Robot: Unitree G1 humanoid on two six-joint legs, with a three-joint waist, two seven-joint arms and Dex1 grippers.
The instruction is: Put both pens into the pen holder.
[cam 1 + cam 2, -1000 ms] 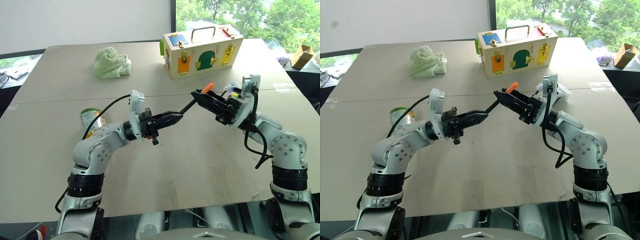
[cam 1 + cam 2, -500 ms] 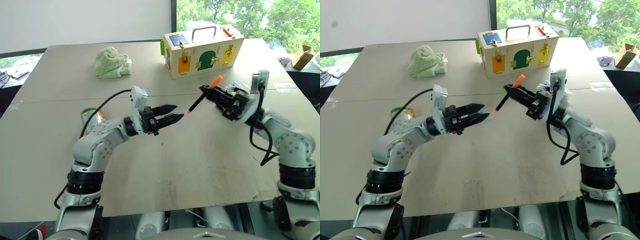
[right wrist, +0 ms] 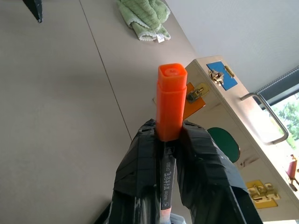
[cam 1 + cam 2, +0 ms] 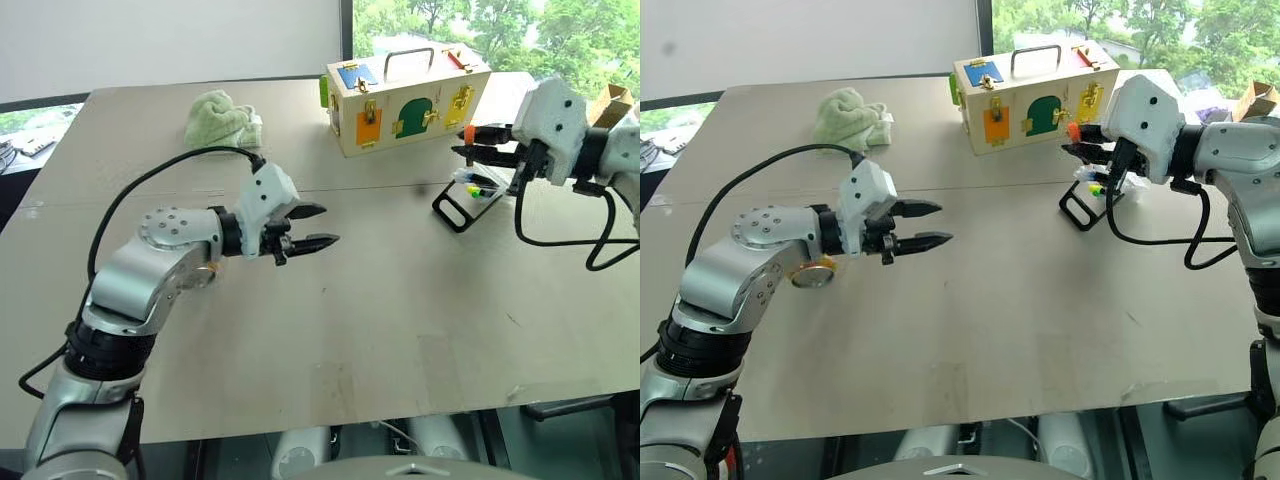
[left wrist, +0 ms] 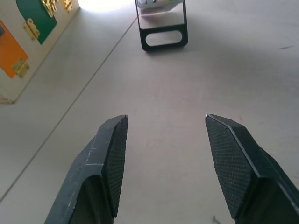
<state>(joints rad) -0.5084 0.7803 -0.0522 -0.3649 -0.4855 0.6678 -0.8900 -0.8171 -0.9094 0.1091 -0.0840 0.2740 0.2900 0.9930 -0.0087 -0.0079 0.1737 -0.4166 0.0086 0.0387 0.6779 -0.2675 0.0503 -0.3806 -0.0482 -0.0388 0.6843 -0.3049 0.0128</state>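
Left wrist view: left gripper [image 5: 161, 154] spread, empty, aimed toward the holder [image 5: 162, 28]. Farther off, the right gripper [image 4: 470, 142] clamps the orange pen [image 3: 171, 100] just above the holder, near the box [image 4: 405, 95]. Step: carrying. Next, probably tip it down, lower, release. Right wrist view reveals printing on the barrel.

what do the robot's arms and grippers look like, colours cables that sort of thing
Both arms are silver-grey metal with rounded, bolt-dotted joints and black bands. A white camera block sits on each wrist, fed by a looping black cable. The left gripper and right gripper each have two black tapered fingers; the left fingers' pads are cross-hatched.
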